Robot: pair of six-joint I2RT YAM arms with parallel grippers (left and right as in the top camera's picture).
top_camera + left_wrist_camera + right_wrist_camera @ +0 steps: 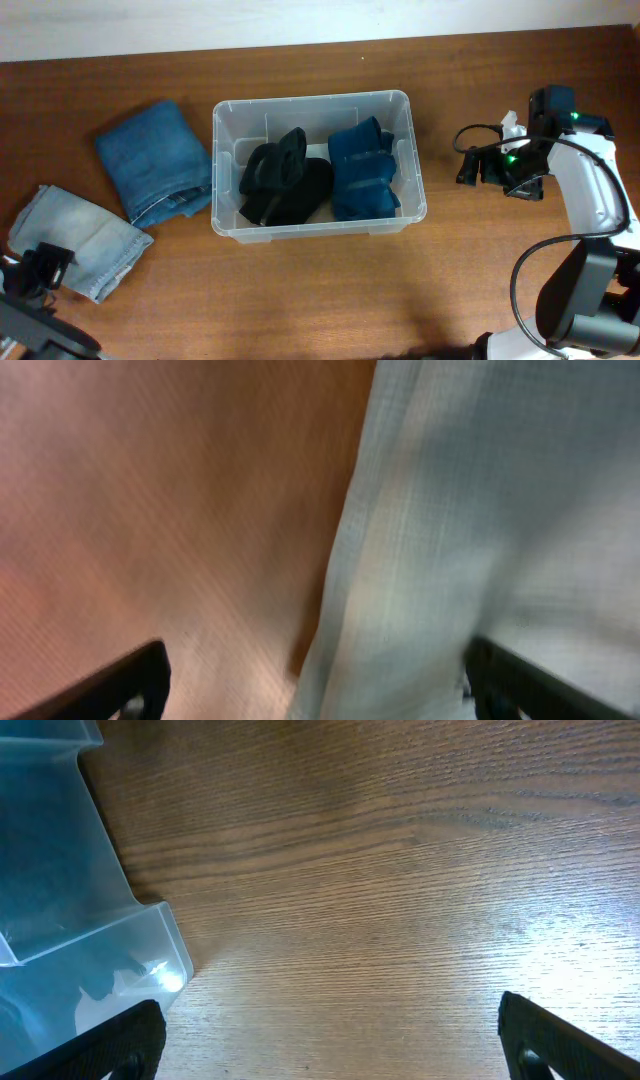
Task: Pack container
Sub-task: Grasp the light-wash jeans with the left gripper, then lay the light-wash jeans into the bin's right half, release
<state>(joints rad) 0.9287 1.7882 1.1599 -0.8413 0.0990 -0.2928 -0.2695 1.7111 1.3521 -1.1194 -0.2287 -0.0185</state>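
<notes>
The clear plastic container (pixel 222 150) stands mid-table and holds a black folded garment (pixel 285 180) on its left and a dark blue folded garment (pixel 362 168) on its right. Its corner shows in the right wrist view (pixel 90 970). My left gripper (pixel 35 270) is open at the front left, close over the near end of a light blue folded garment (pixel 85 235); its edge fills the left wrist view (pixel 480 530) between the fingers. My right gripper (pixel 480 165) is open and empty over bare table, right of the container.
A mid-blue folded pair of jeans (pixel 155 160) lies just left of the container, touching the light blue garment's far end. The wooden table (pixel 330 300) runs to a pale wall at the back.
</notes>
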